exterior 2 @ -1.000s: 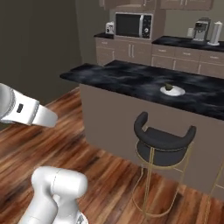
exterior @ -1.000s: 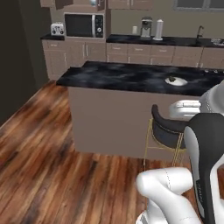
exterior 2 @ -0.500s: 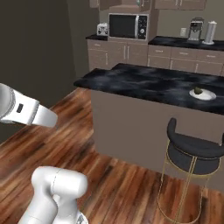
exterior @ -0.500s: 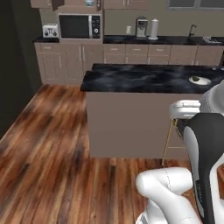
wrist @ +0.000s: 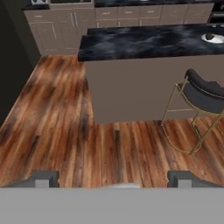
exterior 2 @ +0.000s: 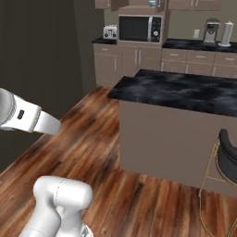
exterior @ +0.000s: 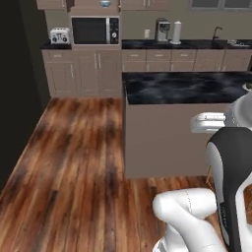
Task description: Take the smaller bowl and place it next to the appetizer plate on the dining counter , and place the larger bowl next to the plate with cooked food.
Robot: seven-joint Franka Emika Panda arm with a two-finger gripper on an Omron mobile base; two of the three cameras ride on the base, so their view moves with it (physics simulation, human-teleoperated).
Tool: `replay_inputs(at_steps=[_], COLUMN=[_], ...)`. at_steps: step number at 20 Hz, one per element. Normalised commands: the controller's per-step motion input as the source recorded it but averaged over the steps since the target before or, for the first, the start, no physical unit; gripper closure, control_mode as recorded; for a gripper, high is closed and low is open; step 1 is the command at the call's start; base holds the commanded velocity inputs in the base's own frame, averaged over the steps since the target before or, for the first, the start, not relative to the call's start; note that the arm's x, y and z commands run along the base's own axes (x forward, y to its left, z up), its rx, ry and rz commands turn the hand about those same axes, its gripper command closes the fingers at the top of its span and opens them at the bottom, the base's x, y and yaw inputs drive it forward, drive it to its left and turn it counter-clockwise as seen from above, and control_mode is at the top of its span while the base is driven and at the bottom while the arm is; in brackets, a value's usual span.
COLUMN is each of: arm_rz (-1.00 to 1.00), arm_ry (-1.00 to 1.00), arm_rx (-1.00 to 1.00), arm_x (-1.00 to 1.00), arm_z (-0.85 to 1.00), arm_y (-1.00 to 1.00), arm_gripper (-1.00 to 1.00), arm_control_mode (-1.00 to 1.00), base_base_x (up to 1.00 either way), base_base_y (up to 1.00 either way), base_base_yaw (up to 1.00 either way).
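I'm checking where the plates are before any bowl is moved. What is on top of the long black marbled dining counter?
On the black marbled dining counter, the hand view shows a small white plate with a dark morsel near the far right end. The rest of the visible top looks bare; anything beyond the right edge is cut off.

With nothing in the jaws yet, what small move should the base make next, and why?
Probably keep driving toward the wall cabinets above the microwave: the open gripper holds nothing, a small bowl-like shape sits on that high shelf, and the long black marbled dining counter bears only the small white appetizer plate.
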Motion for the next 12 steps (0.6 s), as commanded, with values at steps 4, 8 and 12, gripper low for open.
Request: replay_inputs(at_steps=[4, 8, 12], arm_rz=[0.0, 0.0, 0.0], arm_ry=[0.0, 0.0, 0.0], arm_rx=[0.0, 0.0, 0.0], arm_x=[0.0, 0.0, 0.0], arm_z=[0.0, 0.0, 0.0], arm_y=[0.0, 0.0, 0.0], arm_gripper=[-1.0, -1.0, -1.0], arm_control_mode=[1.0, 1.0, 1.0], base_base_x=[0.39, 0.63, 0.93], base_base_y=[1.0, 1.0, 1.0], base_base_yaw=[-0.24, -0.26, -0.25])
